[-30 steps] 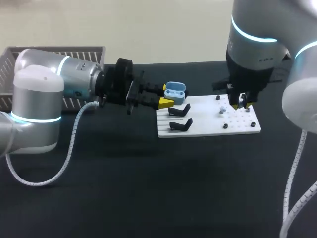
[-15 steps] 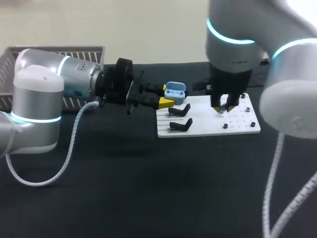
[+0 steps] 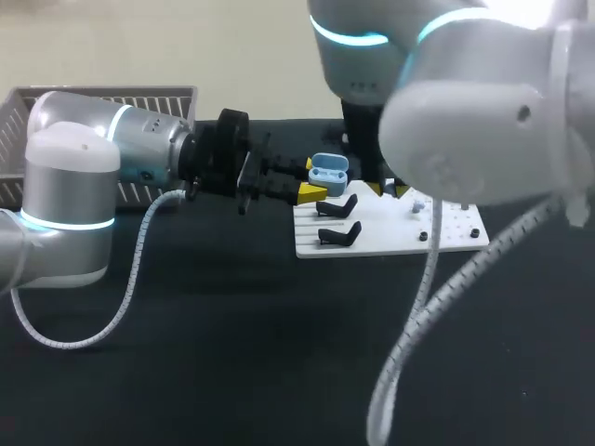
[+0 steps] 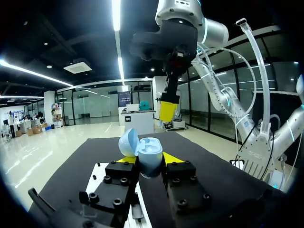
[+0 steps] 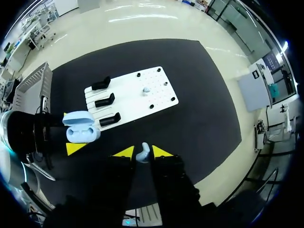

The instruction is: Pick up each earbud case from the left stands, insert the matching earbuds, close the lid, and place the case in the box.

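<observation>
- Holding the earbud case (image 3: 327, 173) out above the desk (image 3: 232, 353), I am clamping my left tool (image 4: 149, 159) on its lower half from two sides. Its lid (image 4: 128, 142) is standing open and the open side is facing up.
- I am pinching one white earbud (image 5: 142, 151) between the drawn-in fingers of my right tool (image 5: 143, 153), which is hanging above the desk and pointing down.
- From the right wrist, the case is sitting off to one side of the right tool and a little ahead, toward my left arm, so the earbud is not hanging over it. From the left wrist, the right tool is hovering above and beyond the open case.
- The case's long axis appears to be running along the left tool's reach, with the lid on the side toward the white board (image 5: 156, 78).
- I am judging that the right arm needs to travel sideways over the opening before going down.
- A second earbud (image 5: 146, 89) is lying on the white board, and the box (image 3: 28, 107) is sitting well apart behind my left arm.
</observation>
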Motion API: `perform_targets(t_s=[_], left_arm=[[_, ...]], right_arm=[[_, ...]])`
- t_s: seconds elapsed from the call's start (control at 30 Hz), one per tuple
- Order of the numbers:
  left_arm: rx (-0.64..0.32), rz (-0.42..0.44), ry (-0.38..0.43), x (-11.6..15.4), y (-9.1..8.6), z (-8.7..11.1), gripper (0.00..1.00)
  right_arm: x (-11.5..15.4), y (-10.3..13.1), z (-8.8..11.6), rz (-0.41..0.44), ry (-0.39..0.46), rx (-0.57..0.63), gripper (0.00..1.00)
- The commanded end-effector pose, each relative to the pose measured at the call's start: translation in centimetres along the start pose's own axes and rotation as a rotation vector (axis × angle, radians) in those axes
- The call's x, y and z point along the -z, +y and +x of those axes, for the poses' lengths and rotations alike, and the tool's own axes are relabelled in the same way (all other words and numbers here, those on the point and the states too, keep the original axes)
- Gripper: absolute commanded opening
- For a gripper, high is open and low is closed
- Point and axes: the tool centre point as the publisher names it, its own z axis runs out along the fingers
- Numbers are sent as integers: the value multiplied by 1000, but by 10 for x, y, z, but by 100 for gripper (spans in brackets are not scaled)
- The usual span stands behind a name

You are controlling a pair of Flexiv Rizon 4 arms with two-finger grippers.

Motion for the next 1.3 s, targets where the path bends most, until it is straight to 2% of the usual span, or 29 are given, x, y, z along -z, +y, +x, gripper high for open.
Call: perform_targets(t_s=[0.03, 0.37, 0.43, 0.67, 1.07, 1.3], left_arm=[[-3, -2, -2, 0, 0, 1, 0], [-3, -2, -2, 0, 0, 1, 0], [-3, -2, -2, 0, 0, 1, 0], [-3, -2, -2, 0, 0, 1, 0], [-3, -2, -2, 0, 0, 1, 0], [-3, -2, -2, 0, 0, 1, 0]], right_arm=[[3, 2, -3, 18, 10, 0, 0], [3, 2, -3, 18, 10, 0, 0], [8, 7, -3, 19, 5, -44, 0], [25, 18, -5, -43, 82, -201, 0], [34, 49, -7, -118, 169, -243, 0], [32, 63, -8, -120, 189, -252, 0]])
